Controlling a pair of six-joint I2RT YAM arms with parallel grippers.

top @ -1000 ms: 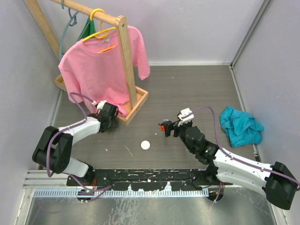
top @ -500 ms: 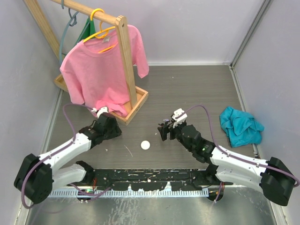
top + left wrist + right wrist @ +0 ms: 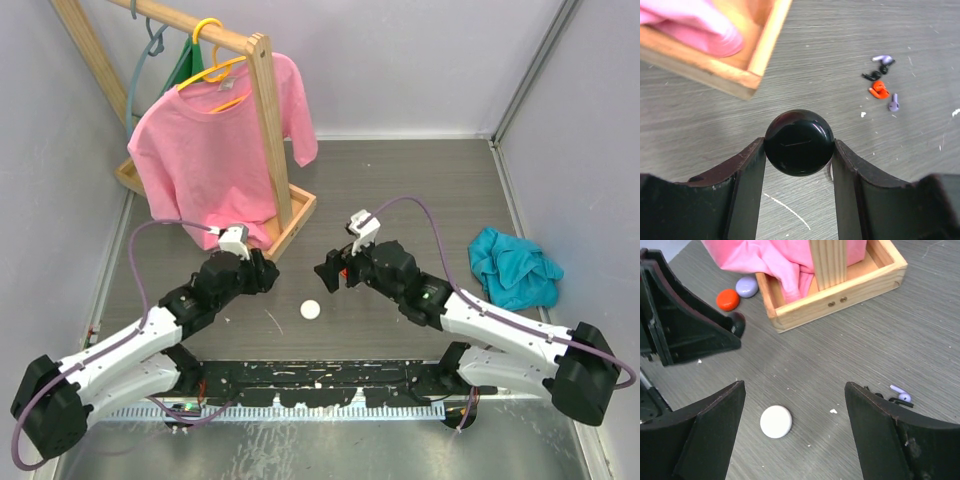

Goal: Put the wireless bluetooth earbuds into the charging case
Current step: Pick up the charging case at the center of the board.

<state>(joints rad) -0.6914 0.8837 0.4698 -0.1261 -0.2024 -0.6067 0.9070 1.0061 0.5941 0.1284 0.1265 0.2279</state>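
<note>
My left gripper [image 3: 799,142] is shut on a round black charging case [image 3: 799,150] and holds it above the table. It also shows in the top view [image 3: 262,272]. Several tiny earbuds lie beyond it to the right: purple [image 3: 882,58], black [image 3: 872,76], orange-red [image 3: 879,90]. My right gripper [image 3: 795,385] is open and empty above a round white case [image 3: 775,421], which also shows in the top view [image 3: 311,310]. A purple earbud [image 3: 901,391] lies by its right finger. In the top view the right gripper [image 3: 332,270] hides most of the earbuds.
The wooden rack base [image 3: 290,235] with a hanging pink shirt [image 3: 205,150] stands at the back left. An orange-red case [image 3: 728,299] and a purple case [image 3: 747,286] lie next to the base. A teal cloth [image 3: 513,268] lies at the right.
My left gripper has swung right from the rack base towards the table's middle, carrying the black case. My right gripper has moved left over the earbuds.
</note>
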